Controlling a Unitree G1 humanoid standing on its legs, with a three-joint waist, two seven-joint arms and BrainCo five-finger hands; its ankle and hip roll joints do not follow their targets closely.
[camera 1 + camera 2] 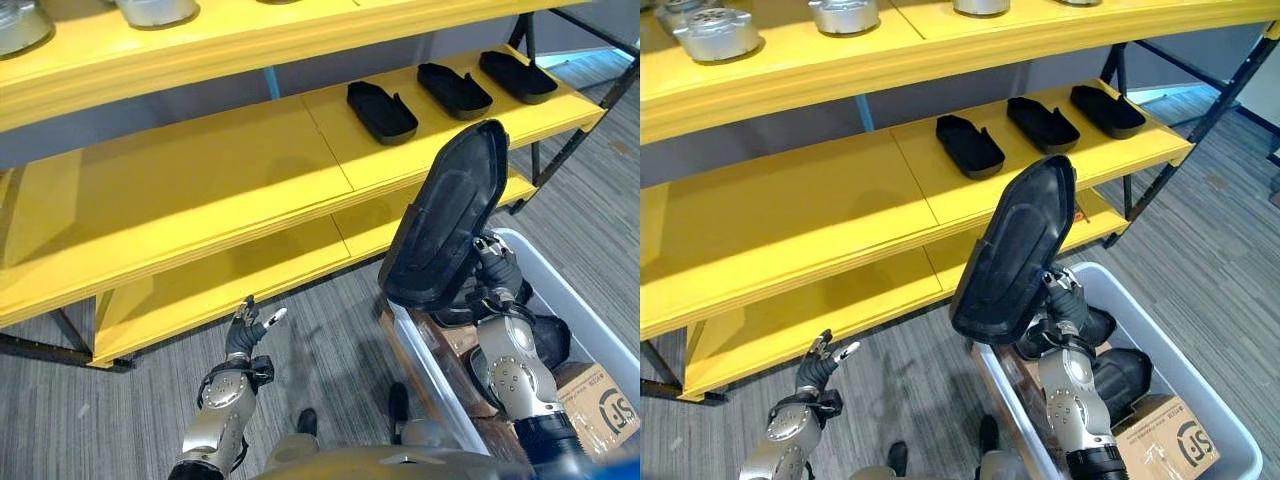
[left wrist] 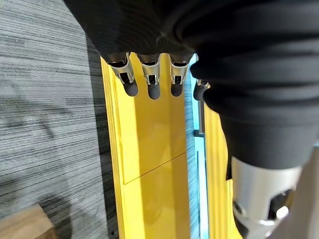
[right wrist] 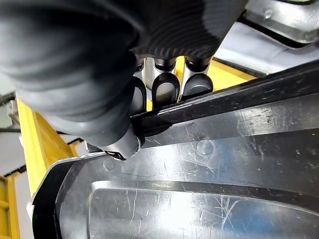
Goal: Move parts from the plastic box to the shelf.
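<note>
My right hand (image 1: 495, 272) is shut on the lower edge of a large black moulded part (image 1: 445, 215), which it holds tilted upright above the grey plastic box (image 1: 582, 312). In the right wrist view its fingers (image 3: 164, 88) curl over the rim of the black part (image 3: 199, 174). Three more black parts (image 1: 381, 111) (image 1: 454, 90) (image 1: 517, 76) lie in a row on the right end of the middle yellow shelf (image 1: 180, 200). My left hand (image 1: 243, 338) hangs low over the floor in front of the bottom shelf, fingers (image 2: 149, 82) straight and holding nothing.
The box holds other dark parts (image 1: 1122, 375) and a cardboard carton (image 1: 1165, 440). Metal parts (image 1: 715, 35) stand on the top shelf. The left stretch of the middle shelf is bare. A black shelf frame leg (image 1: 1180, 150) stands at the right.
</note>
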